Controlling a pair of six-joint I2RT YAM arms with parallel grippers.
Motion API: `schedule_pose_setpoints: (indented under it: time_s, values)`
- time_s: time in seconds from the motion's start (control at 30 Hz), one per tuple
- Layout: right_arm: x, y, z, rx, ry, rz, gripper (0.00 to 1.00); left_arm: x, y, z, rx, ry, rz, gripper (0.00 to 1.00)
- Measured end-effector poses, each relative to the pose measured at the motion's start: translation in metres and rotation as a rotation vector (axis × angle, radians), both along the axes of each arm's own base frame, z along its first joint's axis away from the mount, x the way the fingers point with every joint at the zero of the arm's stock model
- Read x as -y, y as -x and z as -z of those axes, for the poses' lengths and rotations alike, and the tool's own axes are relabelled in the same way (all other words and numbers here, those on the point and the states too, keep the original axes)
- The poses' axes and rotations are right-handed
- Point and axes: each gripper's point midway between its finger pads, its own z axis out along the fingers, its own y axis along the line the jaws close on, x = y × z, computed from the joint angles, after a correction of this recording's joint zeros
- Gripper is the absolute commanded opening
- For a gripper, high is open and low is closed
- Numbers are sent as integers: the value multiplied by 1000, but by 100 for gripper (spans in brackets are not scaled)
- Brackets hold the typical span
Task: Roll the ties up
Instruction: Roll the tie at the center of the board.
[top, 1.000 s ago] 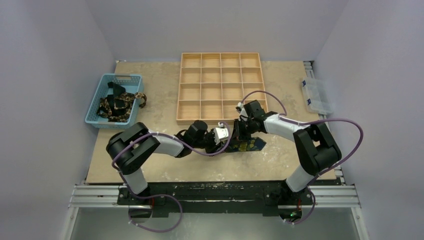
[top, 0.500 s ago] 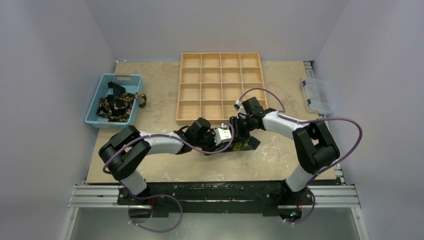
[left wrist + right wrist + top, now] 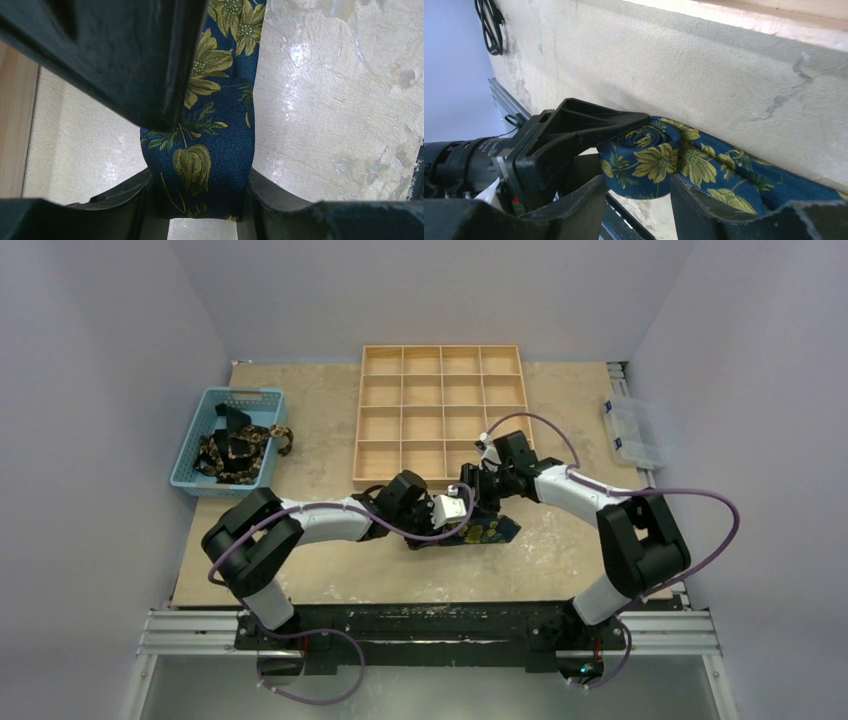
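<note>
One tie (image 3: 493, 531), navy with yellow-gold flowers, lies on the table just in front of the wooden tray, its near end wound into a roll (image 3: 644, 160). My left gripper (image 3: 464, 516) is shut on that roll. In the left wrist view the roll (image 3: 202, 160) fills the gap between both fingers (image 3: 280, 200). My right gripper (image 3: 480, 500) is open, and its fingertips (image 3: 704, 210) stand either side of the roll with a gap on the left. The unrolled tail (image 3: 744, 175) runs off to the right. More ties (image 3: 235, 450) lie heaped in the blue basket.
The wooden compartment tray (image 3: 440, 415) stands behind the grippers. The blue basket (image 3: 245, 395) sits at the left edge. A clear plastic box (image 3: 632, 432) is at the right edge. A black cable loop (image 3: 489, 25) lies far off in the right wrist view.
My right gripper has gone from shut to open. The left arm shifted slightly, still gripping the roll.
</note>
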Motion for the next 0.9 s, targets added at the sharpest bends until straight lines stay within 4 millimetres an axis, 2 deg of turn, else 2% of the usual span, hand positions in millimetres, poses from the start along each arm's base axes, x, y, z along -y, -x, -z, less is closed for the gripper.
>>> schedule_pose_setpoints:
  time_s: [0.2,0.3,0.37,0.4,0.53,0.63,0.77,0.9]
  values:
    - [-14,6,16,-65,-42,-23,40,3,-1,0,-4,2,5,10]
    - [-17,10,17,-71,-64,-32,21,4,-1,0,-5,6,5,11]
    - [-17,11,18,-75,-72,-29,5,4,-1,0,-5,6,5,14]
    - [-17,11,19,-77,-76,-29,0,5,-1,0,-6,7,5,17]
    - [-17,11,18,-69,-81,-39,0,4,-2,0,-8,19,-8,43]
    - [-15,11,21,-59,-68,-44,0,4,-3,0,-10,60,-22,57]
    - [-8,15,29,-61,-23,-45,0,0,-1,-1,-22,131,-48,61]
    - [-2,15,34,-41,9,-47,0,6,1,-4,-55,195,-53,62]
